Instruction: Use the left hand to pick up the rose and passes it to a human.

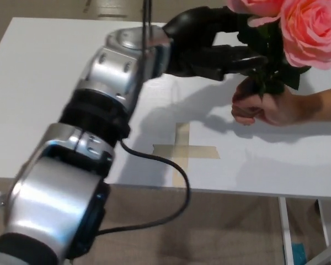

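While the rose (309, 30) hangs above the far right part of the white table (38, 88), two parties are in contact with it, and that is the main source of risk. In the head view, the left hand (209, 47) reaches in from the silver forearm (107, 77), and its black fingers (240, 59) lie stretched toward the dark leaves and stem (263, 83) just below the pink blooms. The fingers appear to touch the foliage, but whether they are clamped on the stem or merely resting against it cannot be told from this angle. A person's hand (265, 107) comes in from the right edge and is wrapped around the lower stem, directly beneath the robot's fingertips. If the left hand is in fact gripping while the person draws the rose away, the stem may bend or the leaves may tear. If the left hand lets go before the person's grip is firm, the rose may tip and drop onto the table. The closeness of the black fingers to the person's hand also creates a pinch hazard should the fingers close further. A black cable (171, 187) loops off the forearm below the table edge and may snag on withdrawal. The right hand does not show.
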Robot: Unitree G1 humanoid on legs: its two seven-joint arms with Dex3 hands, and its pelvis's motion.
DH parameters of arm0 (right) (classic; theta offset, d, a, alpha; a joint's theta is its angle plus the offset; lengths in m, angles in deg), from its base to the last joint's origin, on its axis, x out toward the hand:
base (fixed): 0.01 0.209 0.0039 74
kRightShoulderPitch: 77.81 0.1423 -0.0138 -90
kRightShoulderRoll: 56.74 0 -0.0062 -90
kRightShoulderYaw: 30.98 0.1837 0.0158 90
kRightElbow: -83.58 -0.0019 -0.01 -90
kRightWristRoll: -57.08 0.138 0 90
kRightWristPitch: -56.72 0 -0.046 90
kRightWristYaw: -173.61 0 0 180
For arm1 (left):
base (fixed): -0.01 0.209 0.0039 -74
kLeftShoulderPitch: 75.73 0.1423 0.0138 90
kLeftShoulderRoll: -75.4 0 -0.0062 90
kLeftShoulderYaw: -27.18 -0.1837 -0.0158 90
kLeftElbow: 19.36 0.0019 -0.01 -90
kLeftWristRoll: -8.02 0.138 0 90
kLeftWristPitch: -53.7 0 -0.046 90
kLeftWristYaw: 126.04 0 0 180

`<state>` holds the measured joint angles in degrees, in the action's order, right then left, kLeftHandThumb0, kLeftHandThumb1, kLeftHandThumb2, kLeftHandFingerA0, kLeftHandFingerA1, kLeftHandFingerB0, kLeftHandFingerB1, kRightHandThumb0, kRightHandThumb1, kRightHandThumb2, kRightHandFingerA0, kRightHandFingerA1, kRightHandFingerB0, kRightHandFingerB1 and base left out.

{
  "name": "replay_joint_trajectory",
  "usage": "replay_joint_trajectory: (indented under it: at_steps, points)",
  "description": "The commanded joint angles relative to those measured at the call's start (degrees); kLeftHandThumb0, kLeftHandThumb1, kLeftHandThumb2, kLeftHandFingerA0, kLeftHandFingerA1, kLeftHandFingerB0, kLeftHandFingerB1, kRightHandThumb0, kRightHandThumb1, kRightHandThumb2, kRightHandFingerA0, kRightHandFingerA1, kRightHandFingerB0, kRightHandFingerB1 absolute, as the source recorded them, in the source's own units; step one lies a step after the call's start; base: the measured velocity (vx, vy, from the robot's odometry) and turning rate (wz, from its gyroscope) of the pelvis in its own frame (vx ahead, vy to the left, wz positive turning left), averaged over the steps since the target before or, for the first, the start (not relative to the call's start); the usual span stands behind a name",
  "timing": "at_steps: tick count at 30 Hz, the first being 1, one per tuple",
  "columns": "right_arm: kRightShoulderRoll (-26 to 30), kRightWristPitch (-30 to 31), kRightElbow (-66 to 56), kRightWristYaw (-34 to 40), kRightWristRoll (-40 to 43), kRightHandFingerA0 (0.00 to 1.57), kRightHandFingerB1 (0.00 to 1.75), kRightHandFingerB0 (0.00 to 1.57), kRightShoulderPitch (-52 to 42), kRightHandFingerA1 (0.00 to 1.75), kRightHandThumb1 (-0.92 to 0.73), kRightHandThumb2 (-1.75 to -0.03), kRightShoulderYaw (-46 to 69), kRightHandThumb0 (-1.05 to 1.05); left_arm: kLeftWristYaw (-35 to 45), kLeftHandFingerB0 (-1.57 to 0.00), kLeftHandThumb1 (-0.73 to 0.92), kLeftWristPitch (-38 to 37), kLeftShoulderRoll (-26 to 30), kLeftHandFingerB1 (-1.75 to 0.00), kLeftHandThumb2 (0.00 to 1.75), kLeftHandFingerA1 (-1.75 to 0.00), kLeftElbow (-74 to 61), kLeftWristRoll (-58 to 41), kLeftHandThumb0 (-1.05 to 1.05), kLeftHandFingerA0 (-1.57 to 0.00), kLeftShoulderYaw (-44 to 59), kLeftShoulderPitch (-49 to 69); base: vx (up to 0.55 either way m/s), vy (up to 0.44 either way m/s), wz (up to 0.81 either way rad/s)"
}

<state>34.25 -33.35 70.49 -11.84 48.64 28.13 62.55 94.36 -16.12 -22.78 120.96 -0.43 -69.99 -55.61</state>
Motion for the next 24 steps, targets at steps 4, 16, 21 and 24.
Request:
replay_joint_trajectory:
  at_steps: [4, 16, 21, 24]
  points:
    - [0.52, 0.73, 0.28, -0.37, -0.18, 0.67, 0.44, 0.6, -1.55, 0.46, -0.64, -0.59, -0.24, -0.39, 6.74, 0.0, 0.48, -0.05, 7.35, 0.0, 0.55, 0.0, -6.96, 0.17, -0.79, 0.0, 0.83, 4.99, 0.0, 0.0, 0.0]
    - [0.82, -0.84, 0.32, 0.71, -0.96, 0.67, 0.43, 0.59, -5.2, 0.46, -0.65, -0.6, -1.49, -0.4, 8.57, 0.0, 0.37, 1.94, 19.29, -0.21, 0.8, -0.14, -43.66, -6.35, -0.63, 0.0, 10.78, 32.8, 0.0, 0.0, 0.0]
    - [1.12, -0.39, 0.43, 0.59, -0.74, 0.68, 0.45, 0.58, -5.21, 0.49, -0.6, -0.62, -1.32, -0.42, 10.08, 0.0, 0.16, -0.94, 22.09, -0.47, 0.81, -0.48, -56.01, -8.48, -0.34, 0.0, 16.66, 44.5, 0.0, 0.0, 0.0]
    - [1.31, -0.24, 0.46, 0.57, -0.89, 0.68, 0.45, 0.58, -5.45, 0.49, -0.6, -0.62, -1.47, -0.42, 11.36, 0.0, 0.18, 0.02, 23.06, -0.46, 0.82, -0.48, -64.0, -11.4, -0.33, 0.0, 21.01, 52.27, 0.0, 0.0, 0.0]
